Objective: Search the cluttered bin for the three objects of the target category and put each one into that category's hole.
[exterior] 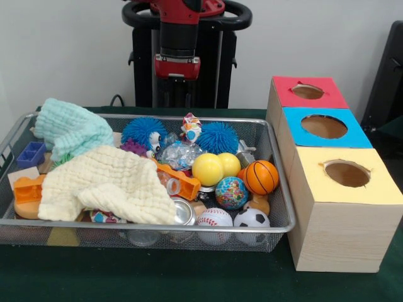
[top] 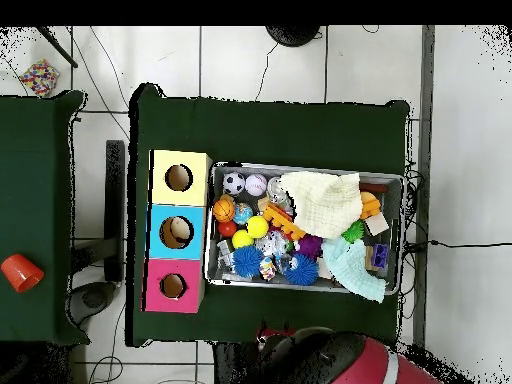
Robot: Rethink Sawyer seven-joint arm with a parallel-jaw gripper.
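Green cloth is covering the surface (exterior: 189,283); balls are lying in the wire bin's (exterior: 277,189) end nearest the three-hole box (exterior: 343,220), while the pincer is hanging drawn back behind the bin, its state unclear.

The red and black arm (exterior: 179,38) hangs upright and drawn back, its end effector unseen.

Front view: you look low and close across the bench (exterior: 189,283) toward the robot. Overhead view: you look straight down from high up. Both share the mesh bin (exterior: 280,207) and three-hole box (top: 152,230).
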